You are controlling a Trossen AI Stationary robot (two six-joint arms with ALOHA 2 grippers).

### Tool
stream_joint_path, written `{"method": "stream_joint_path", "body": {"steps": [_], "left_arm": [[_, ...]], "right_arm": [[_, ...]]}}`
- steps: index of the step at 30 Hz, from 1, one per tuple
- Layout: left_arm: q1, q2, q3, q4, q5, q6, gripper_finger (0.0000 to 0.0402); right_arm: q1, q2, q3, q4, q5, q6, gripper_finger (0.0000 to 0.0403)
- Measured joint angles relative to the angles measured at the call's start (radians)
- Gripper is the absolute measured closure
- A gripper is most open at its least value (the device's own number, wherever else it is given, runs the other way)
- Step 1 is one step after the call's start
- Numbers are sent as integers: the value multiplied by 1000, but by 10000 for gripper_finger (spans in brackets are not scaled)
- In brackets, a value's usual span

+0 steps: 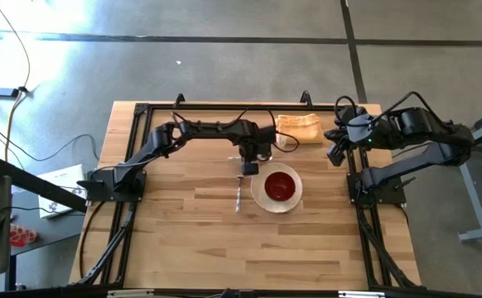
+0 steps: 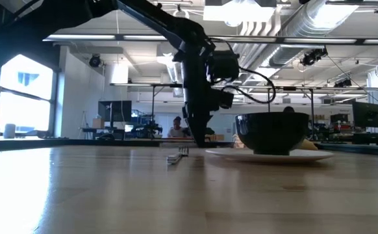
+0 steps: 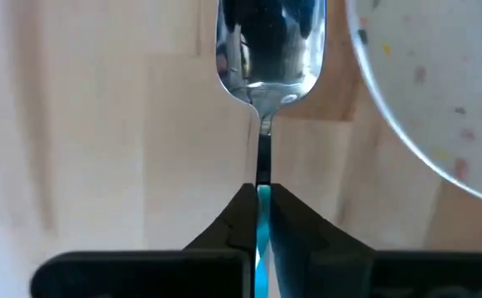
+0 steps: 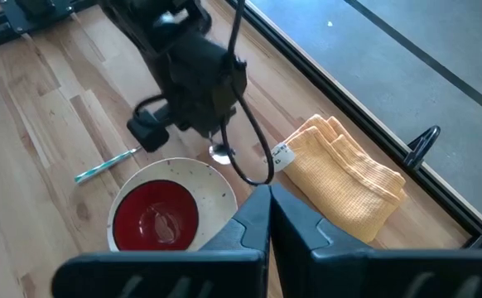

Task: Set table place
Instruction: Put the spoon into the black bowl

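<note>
The cream speckled plate (image 1: 257, 195) lies at the table's middle with the red bowl (image 1: 280, 186) standing in it. The fork (image 1: 238, 197) lies flat on the table (image 1: 183, 240) just left of the plate. My left gripper (image 1: 248, 170) points down beside the plate's far left rim and is shut on the silver spoon (image 3: 267, 50). The spoon's bowl also shows in the right wrist view (image 4: 220, 151). My right gripper (image 1: 334, 156) is shut and empty, raised near the table's far right. My left gripper pinches the spoon's thin handle (image 3: 263, 170) between its two fingertips (image 3: 233, 219), coming from above and pointing down. The spoon reaches out past the fingers, level, bowl side up, beside the plate's rim (image 3: 423, 83). Whether it rests on the table, I cannot tell.
A folded yellow cloth (image 1: 301, 128) lies at the far edge, right of my left gripper. A black rail frame (image 1: 224, 108) edges the table. Bare wood lies toward the near edge and the left side.
</note>
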Motion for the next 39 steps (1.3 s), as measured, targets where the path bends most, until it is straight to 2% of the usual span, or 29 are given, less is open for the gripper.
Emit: {"method": "stream_joint_path", "body": {"steps": [8,11,18,23,26,30,36,39], "left_arm": [[-2,-175,90,-38,-102,6,396],[-2,-270,147,-27,-144,21,398],[-20,-489,221,204,-166,112,398],[-35,-621,224,353,-47,177,399],[-35,-672,223,400,44,194,400],[-33,-715,223,445,133,201,400],[-33,-719,222,481,219,218,400],[-33,-715,223,485,232,223,400]], "right_arm": [[0,0,0,0,1,-25,402],[0,-4,0,1,42,-64,402],[0,-9,0,120,182,-203,402],[0,9,0,396,164,-480,402],[-6,23,0,565,44,-599,402],[-36,65,0,724,-95,-653,402],[-95,193,1,875,-101,-717,398],[-119,262,50,883,-102,-726,375]]}}
